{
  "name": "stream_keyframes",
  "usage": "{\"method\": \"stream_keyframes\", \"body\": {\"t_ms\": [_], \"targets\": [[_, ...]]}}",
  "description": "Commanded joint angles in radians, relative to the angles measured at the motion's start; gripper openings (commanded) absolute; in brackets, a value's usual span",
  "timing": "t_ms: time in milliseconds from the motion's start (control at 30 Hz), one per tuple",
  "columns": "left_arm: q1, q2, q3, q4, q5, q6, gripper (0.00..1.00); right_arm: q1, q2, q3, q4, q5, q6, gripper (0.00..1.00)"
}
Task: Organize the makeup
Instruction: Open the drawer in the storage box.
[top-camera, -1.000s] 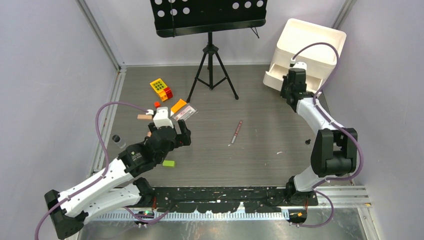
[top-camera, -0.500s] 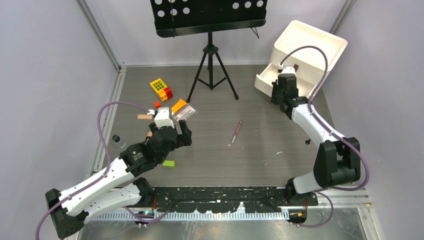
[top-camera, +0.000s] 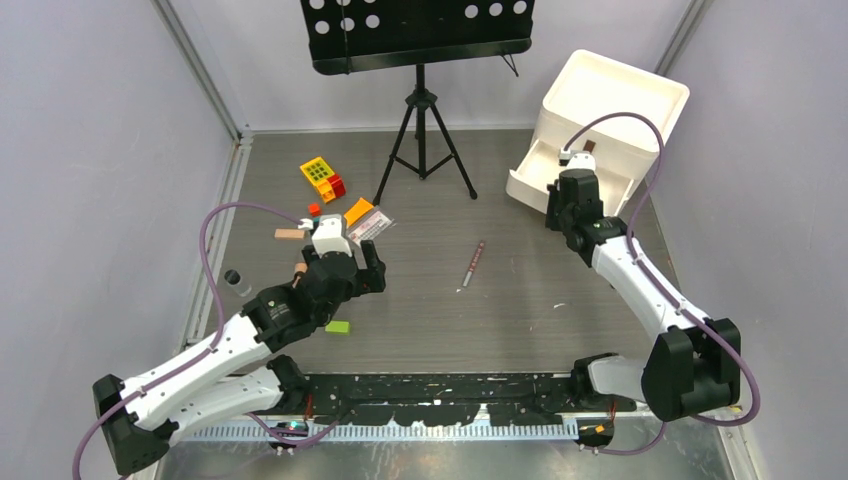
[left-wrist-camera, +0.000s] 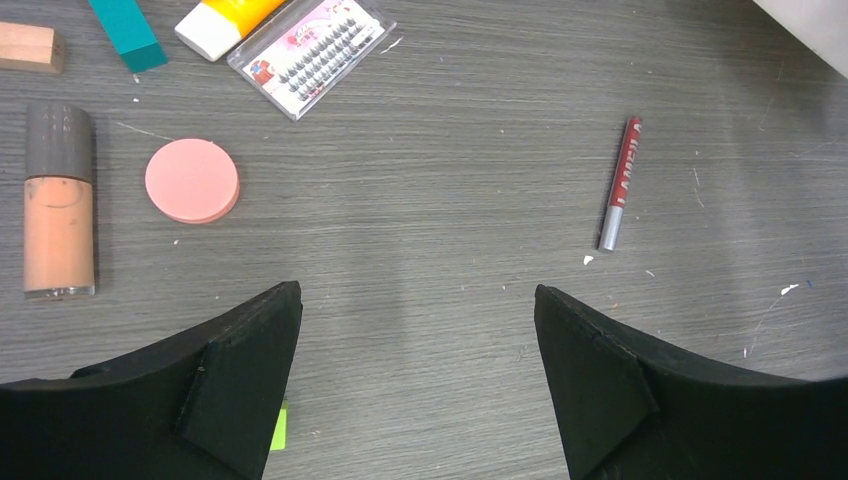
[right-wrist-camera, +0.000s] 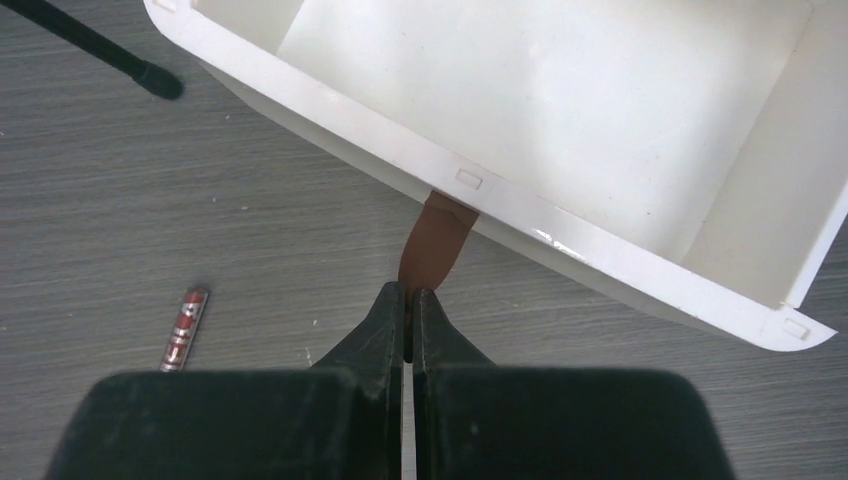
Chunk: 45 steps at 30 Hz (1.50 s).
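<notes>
Brown pull tab (right-wrist-camera: 435, 240) on white drawer (right-wrist-camera: 340, 115): clamped in R pincer (right-wrist-camera: 408, 297).
L pincer (left-wrist-camera: 415, 320) wide apart above bench (left-wrist-camera: 450, 150); pink compact (left-wrist-camera: 191, 180) & red pencil (left-wrist-camera: 619, 183) lie loose.

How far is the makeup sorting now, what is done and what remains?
Done: the drawer is open, and it looks empty. In hand: the right jaws are shut on its brown tab; the left jaws hang open, holding nothing. To do: the pink compact, bottle, lash tray and red pencil all lie on the table.
</notes>
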<state>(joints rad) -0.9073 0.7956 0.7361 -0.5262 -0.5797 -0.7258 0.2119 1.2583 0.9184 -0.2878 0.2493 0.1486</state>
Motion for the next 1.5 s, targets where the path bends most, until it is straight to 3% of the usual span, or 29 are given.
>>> {"method": "stream_keyframes", "body": {"t_ms": [0,933,1467], "targets": [[0.004,0.002,0.002,0.044,0.007,-0.009,0.88,0.032,-0.076,-0.002,-0.045,-0.029,0.035,0.00],[0.004,0.032,-0.022,0.091,0.018,-0.027,0.88,0.206,-0.381,-0.102,-0.316,0.022,0.211,0.00],[0.003,0.047,-0.027,0.105,0.015,-0.005,0.88,0.468,-0.397,-0.115,-0.363,0.125,0.340,0.00]]}}
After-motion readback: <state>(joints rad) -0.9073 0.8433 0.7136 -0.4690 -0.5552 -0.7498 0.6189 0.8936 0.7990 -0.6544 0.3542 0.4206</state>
